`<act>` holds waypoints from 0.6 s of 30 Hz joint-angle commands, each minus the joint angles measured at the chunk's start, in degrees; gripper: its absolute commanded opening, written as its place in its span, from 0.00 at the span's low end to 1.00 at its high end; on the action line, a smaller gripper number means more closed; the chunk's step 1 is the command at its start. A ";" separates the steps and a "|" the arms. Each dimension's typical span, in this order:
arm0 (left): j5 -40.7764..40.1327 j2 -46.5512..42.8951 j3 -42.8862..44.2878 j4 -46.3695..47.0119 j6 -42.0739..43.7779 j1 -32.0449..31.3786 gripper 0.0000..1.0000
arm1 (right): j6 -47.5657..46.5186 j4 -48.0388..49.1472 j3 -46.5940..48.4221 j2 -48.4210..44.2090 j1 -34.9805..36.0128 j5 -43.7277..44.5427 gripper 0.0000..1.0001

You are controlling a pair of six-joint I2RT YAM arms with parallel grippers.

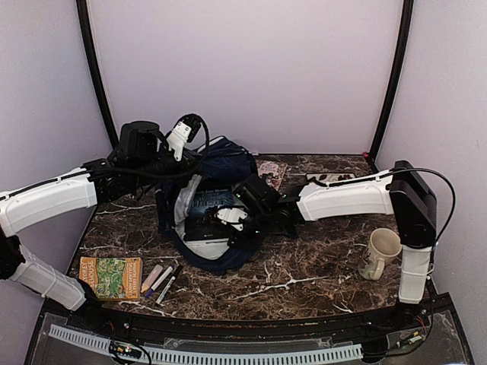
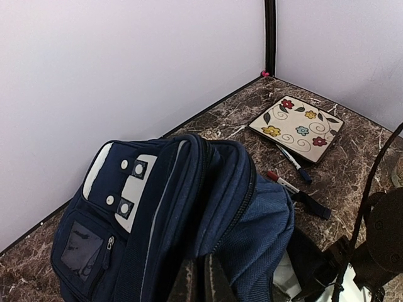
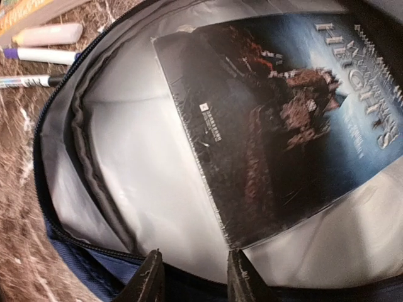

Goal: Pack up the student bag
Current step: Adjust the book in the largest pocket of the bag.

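Note:
The student bag point(image 1: 228, 163), navy with white patches, lies in the middle of the table with its mouth facing the near edge. Seen from the left wrist, its front pocket point(image 2: 119, 201) is raised. My left gripper point(image 2: 203, 284) is shut on the bag's upper rim and holds the flap up. My right gripper point(image 3: 195, 280) stands open at the bag's mouth, over the pale grey lining point(image 3: 157, 170). A dark blue book point(image 3: 296, 113) lies inside, one corner just ahead of the right fingertip. From above, the right gripper point(image 1: 222, 226) sits over the opening.
A green book point(image 1: 111, 277) and several markers point(image 1: 161, 281) lie near the front left. A cream mug point(image 1: 380, 252) stands at the right. A flowered plate point(image 2: 296, 126) sits at the back, with two markers point(image 2: 283, 182) beside it.

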 commanded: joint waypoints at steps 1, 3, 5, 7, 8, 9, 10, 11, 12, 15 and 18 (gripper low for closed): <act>-1.05 -4.57 0.77 8.20 0.33 0.51 0.00 | -8.62 2.93 3.11 0.49 0.97 7.52 0.38; -1.07 -4.67 0.69 8.21 0.33 0.51 0.00 | -9.98 3.69 3.67 1.41 1.49 8.27 0.44; -1.21 -4.89 0.72 8.25 0.33 0.56 0.00 | -10.02 3.48 5.12 2.60 1.53 6.77 0.47; -1.35 -5.01 0.71 8.23 0.41 0.55 0.00 | -10.99 2.05 7.57 3.51 1.59 4.58 0.47; -1.33 -5.03 0.59 8.24 0.42 0.56 0.00 | -11.46 1.97 8.18 3.67 1.61 4.11 0.47; -1.31 -5.03 0.63 8.25 0.42 0.56 0.00 | -12.28 2.08 8.56 3.91 1.69 3.98 0.47; -1.23 -4.97 0.63 8.25 0.46 0.56 0.00 | -13.34 2.08 8.97 4.34 1.84 3.93 0.47; -1.14 -4.95 0.65 8.25 0.46 0.56 0.00 | -14.61 1.13 9.59 5.00 1.87 3.64 0.51; -1.15 -4.95 0.64 8.25 0.54 0.56 0.00 | -15.77 0.01 10.44 5.80 1.88 3.47 0.57; -1.24 -4.78 0.55 8.24 0.59 0.56 0.00 | -18.57 -3.10 12.61 8.37 1.88 4.41 0.63; -1.10 -4.82 0.54 8.25 0.60 0.56 0.00 | -19.98 -3.62 12.94 9.79 1.88 4.96 0.64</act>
